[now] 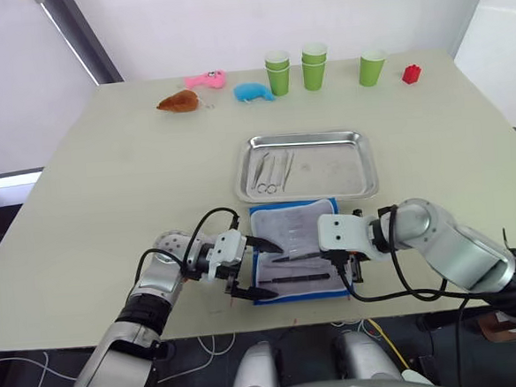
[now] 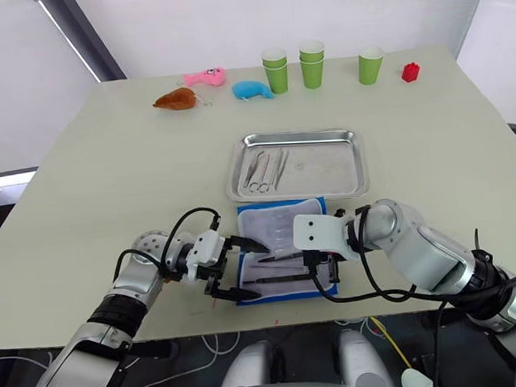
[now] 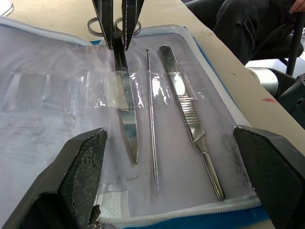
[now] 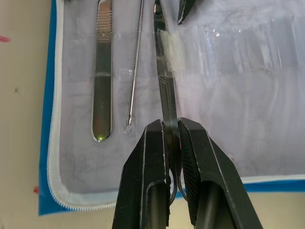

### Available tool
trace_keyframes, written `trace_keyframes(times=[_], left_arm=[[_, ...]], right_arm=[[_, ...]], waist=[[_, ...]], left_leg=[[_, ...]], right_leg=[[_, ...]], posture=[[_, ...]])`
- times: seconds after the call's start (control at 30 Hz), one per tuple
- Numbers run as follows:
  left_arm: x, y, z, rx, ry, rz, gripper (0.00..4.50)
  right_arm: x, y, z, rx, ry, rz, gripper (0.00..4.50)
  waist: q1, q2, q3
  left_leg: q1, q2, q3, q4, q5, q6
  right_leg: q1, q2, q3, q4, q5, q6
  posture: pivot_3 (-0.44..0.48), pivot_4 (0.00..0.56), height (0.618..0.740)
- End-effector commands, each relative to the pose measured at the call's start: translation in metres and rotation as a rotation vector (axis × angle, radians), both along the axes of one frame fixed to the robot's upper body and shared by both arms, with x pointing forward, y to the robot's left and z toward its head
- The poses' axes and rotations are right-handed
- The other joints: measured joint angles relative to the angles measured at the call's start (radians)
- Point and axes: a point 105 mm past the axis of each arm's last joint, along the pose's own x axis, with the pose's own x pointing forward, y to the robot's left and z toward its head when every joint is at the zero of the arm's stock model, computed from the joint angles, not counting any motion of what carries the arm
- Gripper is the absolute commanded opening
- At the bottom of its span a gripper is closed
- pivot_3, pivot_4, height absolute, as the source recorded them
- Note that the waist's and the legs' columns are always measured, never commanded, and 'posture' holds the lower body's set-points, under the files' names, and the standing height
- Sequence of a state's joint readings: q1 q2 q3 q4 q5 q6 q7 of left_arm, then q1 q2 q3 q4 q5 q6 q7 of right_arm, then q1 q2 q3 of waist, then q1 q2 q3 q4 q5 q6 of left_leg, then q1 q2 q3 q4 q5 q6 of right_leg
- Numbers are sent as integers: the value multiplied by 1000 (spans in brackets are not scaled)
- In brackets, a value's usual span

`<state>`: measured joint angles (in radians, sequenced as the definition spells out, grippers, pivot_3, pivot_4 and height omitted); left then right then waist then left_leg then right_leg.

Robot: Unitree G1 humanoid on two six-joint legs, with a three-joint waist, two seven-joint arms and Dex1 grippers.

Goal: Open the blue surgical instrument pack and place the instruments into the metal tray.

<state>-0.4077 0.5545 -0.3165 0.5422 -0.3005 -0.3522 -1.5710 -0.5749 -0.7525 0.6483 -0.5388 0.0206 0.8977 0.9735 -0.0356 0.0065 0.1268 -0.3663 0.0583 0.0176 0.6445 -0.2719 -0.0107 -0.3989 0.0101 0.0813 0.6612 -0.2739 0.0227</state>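
- My grippers, left (image 1: 253, 267) and right (image 4: 170, 143), have black fingers.
- The pack (image 1: 295, 248) is blue outside, with pale grey-white lining and a white zip edge.
- The instruments (image 3: 183, 102) are silvery.
- The tray (image 1: 363, 173) is shiny steel.
- The cups (image 1: 372, 67) are green.

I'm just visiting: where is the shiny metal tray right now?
The metal tray sits mid-table, just beyond the open blue pack, nearer than the green cups.

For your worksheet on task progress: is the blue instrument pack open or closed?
Open: the blue surgical instrument pack lies spread flat, pale lining up, instruments exposed.
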Motion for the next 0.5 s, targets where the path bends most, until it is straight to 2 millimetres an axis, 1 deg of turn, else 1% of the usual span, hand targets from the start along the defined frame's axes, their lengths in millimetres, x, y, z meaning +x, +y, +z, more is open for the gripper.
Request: trace_keyframes(times=[0.03, 0.2, 0.5], left_arm=[[-30, 11, -49, 151, 235, -12, 4500], [-31, 11, -50, 151, 238, -12, 4500], [-33, 12, -52, 152, 244, -10, 4500]], right_arm=[[2, 0, 15, 5, -66, 13, 135], [1, -16, 18, -21, -63, -1, 135], [-5, -46, 32, -57, -62, -25, 135]], waist=[[0, 0, 0], [0, 0, 0], [-1, 0, 0]], left_leg=[[0, -1, 0, -1, 0, 0], [0, -3, 0, -2, 0, 1], [0, -4, -1, -4, 0, 1]], right_leg=[[0, -1, 0, 0, 0, 0], [0, -5, -1, 0, -2, 3], [0, -6, -2, -1, -2, 3]], posture=[[0, 150, 740], [0, 150, 740], [0, 150, 740]])
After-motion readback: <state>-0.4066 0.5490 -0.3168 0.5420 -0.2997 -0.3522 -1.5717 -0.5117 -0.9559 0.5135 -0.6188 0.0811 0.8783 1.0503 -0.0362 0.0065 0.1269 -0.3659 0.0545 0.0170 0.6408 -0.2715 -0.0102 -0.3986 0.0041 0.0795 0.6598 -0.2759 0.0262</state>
